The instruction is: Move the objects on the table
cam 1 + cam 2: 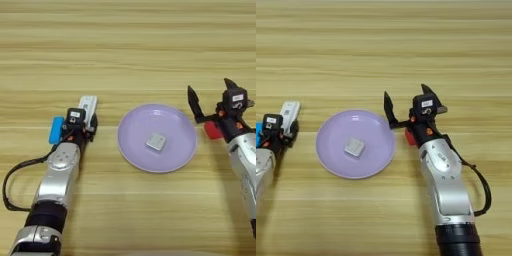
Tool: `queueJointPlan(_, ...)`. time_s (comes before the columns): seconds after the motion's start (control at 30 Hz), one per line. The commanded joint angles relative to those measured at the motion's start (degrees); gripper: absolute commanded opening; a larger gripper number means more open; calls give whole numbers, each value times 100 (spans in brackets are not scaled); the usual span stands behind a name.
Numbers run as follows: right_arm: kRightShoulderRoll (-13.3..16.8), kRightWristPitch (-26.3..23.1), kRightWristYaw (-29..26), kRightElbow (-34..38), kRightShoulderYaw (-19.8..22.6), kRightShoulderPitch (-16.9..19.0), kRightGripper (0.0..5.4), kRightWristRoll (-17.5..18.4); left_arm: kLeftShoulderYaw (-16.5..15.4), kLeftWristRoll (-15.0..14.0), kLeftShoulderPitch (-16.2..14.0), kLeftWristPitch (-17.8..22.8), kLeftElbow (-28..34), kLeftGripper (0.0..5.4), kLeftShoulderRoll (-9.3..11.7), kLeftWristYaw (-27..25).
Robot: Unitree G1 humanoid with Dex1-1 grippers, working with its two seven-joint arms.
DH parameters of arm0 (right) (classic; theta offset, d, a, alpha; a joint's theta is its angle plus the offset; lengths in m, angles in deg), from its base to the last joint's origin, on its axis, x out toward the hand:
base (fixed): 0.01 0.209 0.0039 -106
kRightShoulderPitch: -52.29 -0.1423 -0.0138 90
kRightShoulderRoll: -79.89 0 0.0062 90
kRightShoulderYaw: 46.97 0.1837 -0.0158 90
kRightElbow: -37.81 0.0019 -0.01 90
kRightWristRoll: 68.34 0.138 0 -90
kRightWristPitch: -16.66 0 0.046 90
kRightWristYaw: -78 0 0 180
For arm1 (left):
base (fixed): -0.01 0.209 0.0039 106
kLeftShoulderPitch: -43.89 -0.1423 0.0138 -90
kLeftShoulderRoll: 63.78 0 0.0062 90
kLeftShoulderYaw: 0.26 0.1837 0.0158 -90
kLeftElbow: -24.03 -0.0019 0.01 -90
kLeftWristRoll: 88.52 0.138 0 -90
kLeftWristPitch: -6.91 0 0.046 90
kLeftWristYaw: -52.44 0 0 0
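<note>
Objects — one cube [409,136], one block [156,141], two sticks [88,109]

Likely a lab: bare wooden table [150,40] under two robot arms.

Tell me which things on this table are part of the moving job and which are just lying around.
Job: grey block on the purple plate; red cube under the open right gripper; white stick at the left gripper.
Lying about: blue object.
</note>
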Motion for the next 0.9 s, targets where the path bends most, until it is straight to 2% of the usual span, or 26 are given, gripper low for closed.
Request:
queueJointPlan(0.03, 22, -66, 33, 67, 22, -69, 540, -7, 25, -24, -341, 303, -135, 285, -63, -74)
queueJointPlan(0.17, 26, -62, 28, 46, 30, -80, 540, -3, 56, -65, -464, 369, 317, 285, -90, -132)
queueJointPlan(0.57, 29, -48, 13, -43, 26, -113, 540, -5, 321, -147, -948, 934, 2282, 284, -266, -297)
queueJointPlan(0.77, 24, -36, 17, -66, 23, -126, 540, -10, 402, -120, -1019, 1143, 2745, 284, -316, -244)
queueJointPlan(0.83, 23, -34, 17, -67, 21, -125, 540, -11, 421, 91, -1031, 1109, 2871, 284, -270, -87)
queueJointPlan(0.9, 23, -33, 15, -67, 18, -124, 540, -13, 416, 79, -1052, 1181, 3052, 284, -278, -89)
